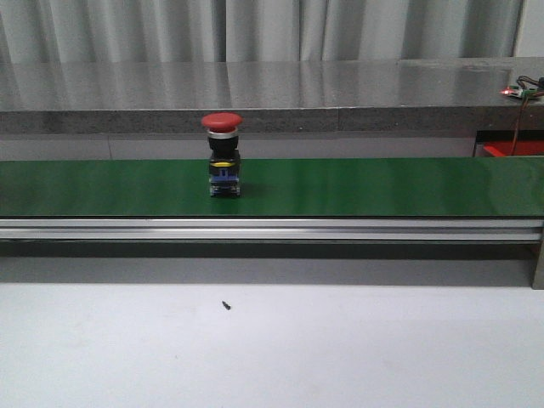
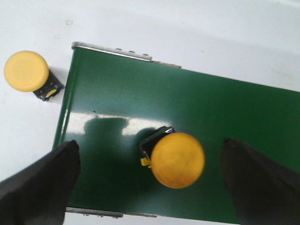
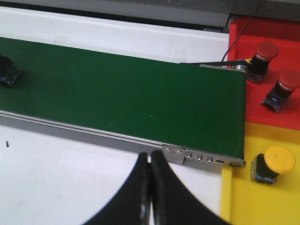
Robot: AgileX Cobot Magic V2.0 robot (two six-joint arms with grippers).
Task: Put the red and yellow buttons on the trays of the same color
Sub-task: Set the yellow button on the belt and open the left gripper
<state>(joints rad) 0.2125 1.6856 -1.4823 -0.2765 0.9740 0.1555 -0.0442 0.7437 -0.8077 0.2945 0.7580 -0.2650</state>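
Currently, the green conveyor belt (image 1: pixel 340 187) is taken as the landmark: a red button (image 1: pixel 223 153) is carried upright on it, while a yellow button (image 2: pixel 177 159) is seen on the belt near its left end, framed by the spread left gripper (image 2: pixel 150 183). Beyond the belt's right end, a red tray (image 3: pixel 281 42) and a yellow tray (image 3: pixel 262 201) are already stocked. The right gripper (image 3: pixel 150 187) is held pressed together, empty, before the belt. Placing the yellow button on the belt is judged the step just done; the open left gripper is drawing away.
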